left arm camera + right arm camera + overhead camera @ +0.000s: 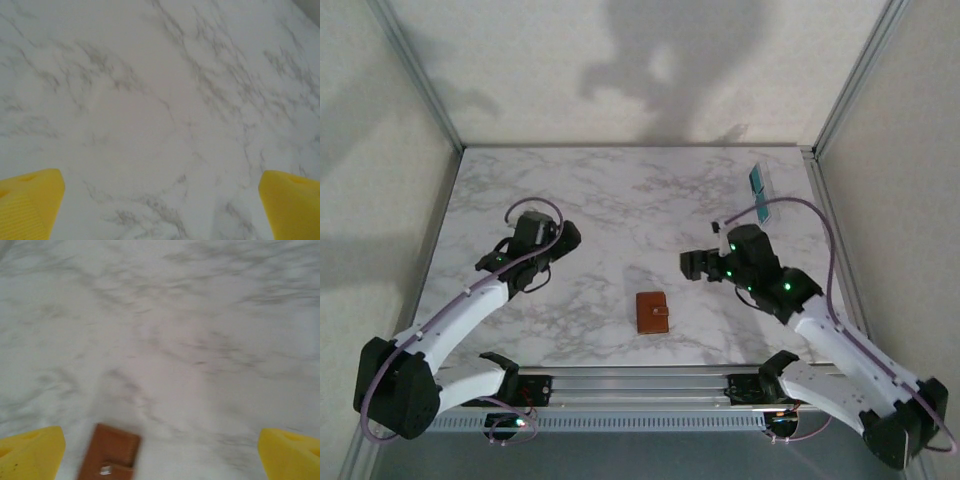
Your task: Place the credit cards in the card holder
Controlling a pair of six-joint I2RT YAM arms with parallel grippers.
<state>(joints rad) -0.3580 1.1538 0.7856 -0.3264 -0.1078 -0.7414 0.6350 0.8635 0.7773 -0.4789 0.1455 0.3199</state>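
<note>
The card holder (653, 313), a small tan-brown wallet lying folded with its snap tab across it, sits near the table's front edge, midway between the arms. It also shows in the right wrist view, where the card holder (110, 452) lies low and left of centre. My right gripper (697, 266) hovers just right of and beyond it; the right gripper (161, 442) is open and empty over marble. My left gripper (552, 258) is further left; the left gripper (160, 200) is open above bare marble. A teal credit card (757, 179) rests in a clear tray at the far right.
The clear plastic tray (770, 203) lies by the table's right edge. A metal frame post (840, 105) and pale walls bound the marble table (620, 200). A purple cable loops off each arm.
</note>
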